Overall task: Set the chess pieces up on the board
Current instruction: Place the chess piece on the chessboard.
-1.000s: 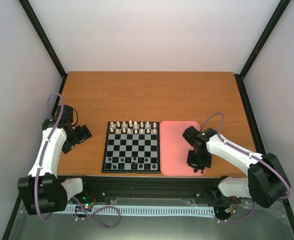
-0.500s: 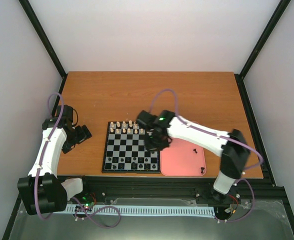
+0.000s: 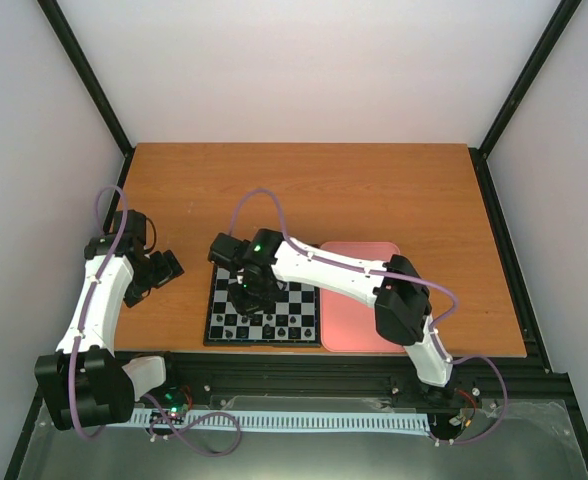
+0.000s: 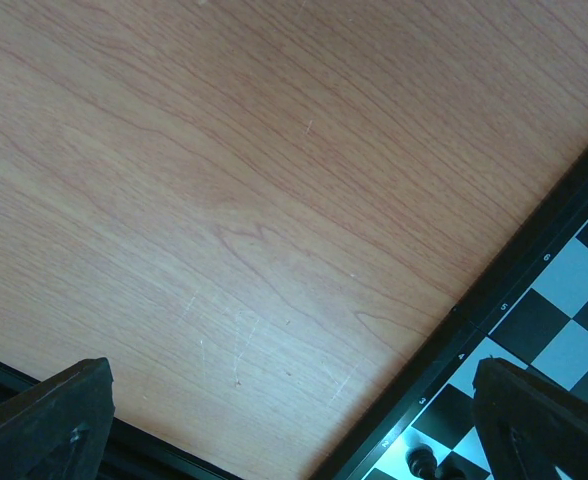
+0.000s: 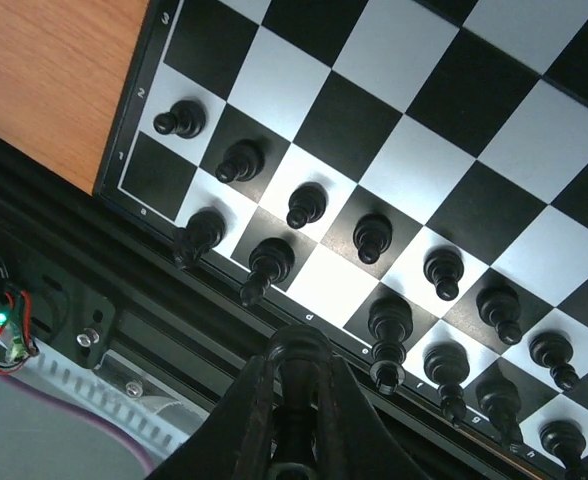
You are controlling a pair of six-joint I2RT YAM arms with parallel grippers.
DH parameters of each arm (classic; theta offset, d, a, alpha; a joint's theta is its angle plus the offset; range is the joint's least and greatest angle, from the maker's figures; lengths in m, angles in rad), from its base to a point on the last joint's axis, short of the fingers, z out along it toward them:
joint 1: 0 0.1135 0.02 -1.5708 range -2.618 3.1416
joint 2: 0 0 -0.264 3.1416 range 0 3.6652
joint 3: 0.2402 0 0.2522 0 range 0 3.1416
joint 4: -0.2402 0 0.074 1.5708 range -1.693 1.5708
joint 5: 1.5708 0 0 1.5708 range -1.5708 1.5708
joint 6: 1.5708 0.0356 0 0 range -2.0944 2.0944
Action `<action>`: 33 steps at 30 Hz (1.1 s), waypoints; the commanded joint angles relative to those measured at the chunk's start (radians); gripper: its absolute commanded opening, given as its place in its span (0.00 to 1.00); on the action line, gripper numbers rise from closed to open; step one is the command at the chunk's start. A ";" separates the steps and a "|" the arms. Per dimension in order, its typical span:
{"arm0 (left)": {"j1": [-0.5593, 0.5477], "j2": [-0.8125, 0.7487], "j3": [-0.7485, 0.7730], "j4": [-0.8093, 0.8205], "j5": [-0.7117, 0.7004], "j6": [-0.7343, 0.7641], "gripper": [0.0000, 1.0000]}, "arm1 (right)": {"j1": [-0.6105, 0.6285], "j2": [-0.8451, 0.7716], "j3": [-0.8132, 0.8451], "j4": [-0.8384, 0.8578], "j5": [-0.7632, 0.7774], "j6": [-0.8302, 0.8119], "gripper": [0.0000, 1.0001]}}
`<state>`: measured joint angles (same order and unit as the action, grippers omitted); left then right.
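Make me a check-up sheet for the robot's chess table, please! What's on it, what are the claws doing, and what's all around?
Surface: brown wooden table, with bare wood around the board.
Job's things: board at the near middle. The black chess pieces stand in its two nearest rows, with two gaps seen in the edge row.
Clutter: pink tray beside the board's right side, partly under the right arm.
Grippers: left gripper is open over wood left of the board. Right gripper is shut above the near rows, seemingly pinching one of them.
Cables: purple cables loop off both arms.
Surroundings: pale walls and black frame posts.
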<state>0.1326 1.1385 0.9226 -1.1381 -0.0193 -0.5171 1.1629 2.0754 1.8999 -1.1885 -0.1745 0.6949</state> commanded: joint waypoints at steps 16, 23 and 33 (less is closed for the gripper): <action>-0.004 -0.013 0.004 0.014 -0.004 0.009 1.00 | 0.033 0.084 -0.037 0.001 -0.003 -0.037 0.03; -0.004 -0.011 0.002 0.014 0.001 0.011 1.00 | 0.037 0.104 -0.050 0.018 0.001 -0.038 0.03; -0.005 -0.008 0.002 0.014 0.005 0.014 1.00 | 0.039 0.133 -0.048 0.027 -0.004 -0.040 0.03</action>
<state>0.1326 1.1385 0.9226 -1.1374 -0.0181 -0.5171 1.1912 2.1933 1.8538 -1.1690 -0.1905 0.6647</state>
